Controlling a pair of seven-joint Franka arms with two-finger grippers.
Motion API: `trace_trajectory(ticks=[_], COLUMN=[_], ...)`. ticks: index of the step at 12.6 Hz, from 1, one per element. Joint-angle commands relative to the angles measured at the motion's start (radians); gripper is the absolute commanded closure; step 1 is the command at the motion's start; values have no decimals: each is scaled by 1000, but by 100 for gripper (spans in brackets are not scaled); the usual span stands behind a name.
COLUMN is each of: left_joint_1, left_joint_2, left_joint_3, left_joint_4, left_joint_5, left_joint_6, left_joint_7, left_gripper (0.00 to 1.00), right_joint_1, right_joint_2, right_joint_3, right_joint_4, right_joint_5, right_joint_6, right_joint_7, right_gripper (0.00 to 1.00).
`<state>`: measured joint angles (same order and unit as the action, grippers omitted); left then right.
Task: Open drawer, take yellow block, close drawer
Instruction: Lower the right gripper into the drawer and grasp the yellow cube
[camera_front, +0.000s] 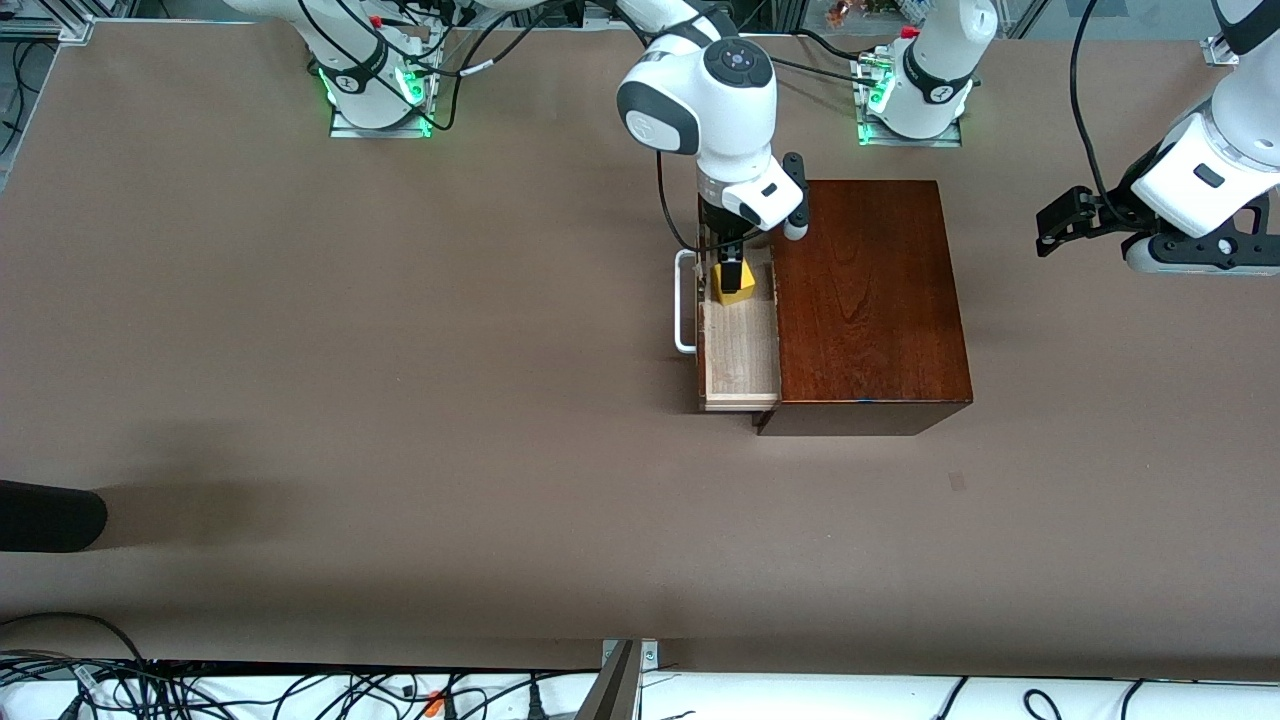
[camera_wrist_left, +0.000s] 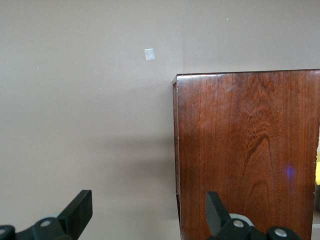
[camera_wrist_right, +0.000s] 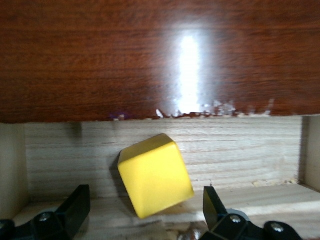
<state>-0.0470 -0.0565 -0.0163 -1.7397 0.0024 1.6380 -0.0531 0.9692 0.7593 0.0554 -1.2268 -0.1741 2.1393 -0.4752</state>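
Observation:
The drawer stands pulled out of the mahogany box, its white handle toward the right arm's end of the table. The yellow block lies in the drawer, near the middle of its length. My right gripper is above the drawer, open, its fingers over the block without touching it; in the right wrist view the block sits turned at an angle between the gripper's fingers. My left gripper waits open and empty over the table, beside the box.
A small pale tape mark lies on the brown table nearer the front camera than the box; it also shows in the left wrist view. A dark rounded object juts in at the right arm's end. Cables run along the front edge.

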Motion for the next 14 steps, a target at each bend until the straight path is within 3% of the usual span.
trace_trajectory(ticks=[1, 8, 10, 13, 14], left_joint_1=[13, 13, 13, 13, 13], left_joint_2=[11, 11, 11, 11, 11], left_joint_3=[-10, -10, -10, -10, -10], left_joint_4=[29, 29, 29, 29, 29], left_joint_5=[-5, -9, -12, -13, -13], left_joint_6=[-26, -27, -27, -27, -27], left_joint_7=[-7, -7, -5, -5, -5], left_gripper=[0, 0, 0, 0, 0], right_joint_1=[11, 11, 11, 11, 11], right_joint_2=[37, 55, 54, 52, 48], right_joint_3=[-8, -11, -11, -12, -12], right_joint_4=[41, 41, 41, 41, 41], right_joint_5=[-27, -28, -28, -27, -27], right_joint_6=[22, 60, 60, 56, 50], right_joint_7=[-16, -26, -45, -40, -39], right_gripper=[0, 3, 16, 54, 63])
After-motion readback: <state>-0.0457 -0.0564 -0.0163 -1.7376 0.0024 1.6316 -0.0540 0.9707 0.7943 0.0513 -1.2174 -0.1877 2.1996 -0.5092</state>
